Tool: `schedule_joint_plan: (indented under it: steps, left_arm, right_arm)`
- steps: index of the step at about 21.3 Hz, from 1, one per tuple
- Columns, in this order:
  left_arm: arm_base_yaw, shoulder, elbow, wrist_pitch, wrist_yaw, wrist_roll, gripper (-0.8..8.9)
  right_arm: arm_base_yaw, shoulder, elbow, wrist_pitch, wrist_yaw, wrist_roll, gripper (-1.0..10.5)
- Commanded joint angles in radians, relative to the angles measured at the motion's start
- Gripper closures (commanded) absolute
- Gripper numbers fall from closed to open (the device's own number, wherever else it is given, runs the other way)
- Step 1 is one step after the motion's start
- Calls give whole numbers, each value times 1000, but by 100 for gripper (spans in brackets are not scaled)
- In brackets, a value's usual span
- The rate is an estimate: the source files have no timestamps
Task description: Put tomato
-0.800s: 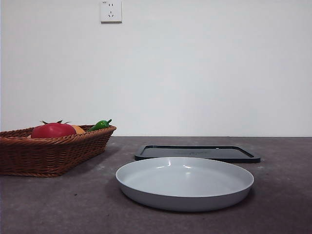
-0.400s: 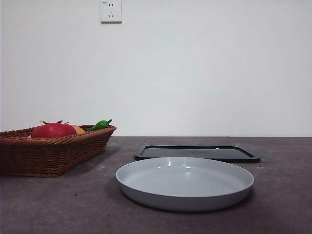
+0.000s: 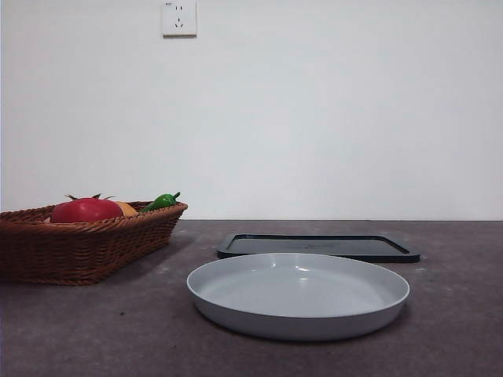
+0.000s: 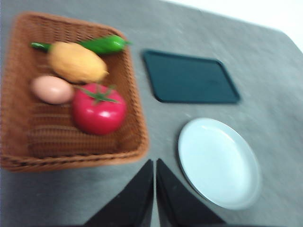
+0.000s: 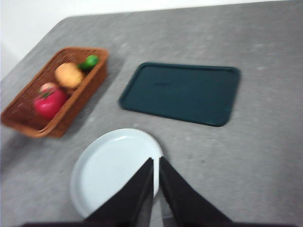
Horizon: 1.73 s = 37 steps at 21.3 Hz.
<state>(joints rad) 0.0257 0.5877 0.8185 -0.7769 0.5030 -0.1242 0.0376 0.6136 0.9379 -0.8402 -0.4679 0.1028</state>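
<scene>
A wicker basket (image 3: pixel 78 247) at the frame's left holds a green pepper (image 3: pixel 161 201), an orange fruit (image 4: pixel 76 62) and an egg (image 4: pixel 52 89), while a grey plate (image 3: pixel 299 295) sits lower centre before a dark tray (image 3: pixel 318 246).

- A plain white wall (image 3: pixel 330 118) fills the back of the front view, evenly lit.
- A white power socket (image 3: pixel 178 17) sits on the wall at about 11 o'clock, near the top edge.
- The grey, faintly mottled table (image 3: pixel 456 314) runs across the lower part and meets the wall in a straight level line.
- The table's far corners look rounded in the wrist views.
</scene>
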Motion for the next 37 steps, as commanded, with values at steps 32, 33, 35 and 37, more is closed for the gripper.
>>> schedule_joint_plan:
  steps: [32,33,35,37]
  left_arm:
    - [-86,119,174,-212,50,171,254]
    - [-86,124,174,-201,39,171,256]
    - [-86,133,174,-175,25,172,262]
    - [-86,151,174,-138,10,172,289]
  right_arm:
    - [271,176,107,-148,-81,-140,537]
    - [271,176,107,-148,-81,-140,537]
    - [271,176,107,-148,-81,-140,537]
    - [271,176,107,-148,-82,-140,537]
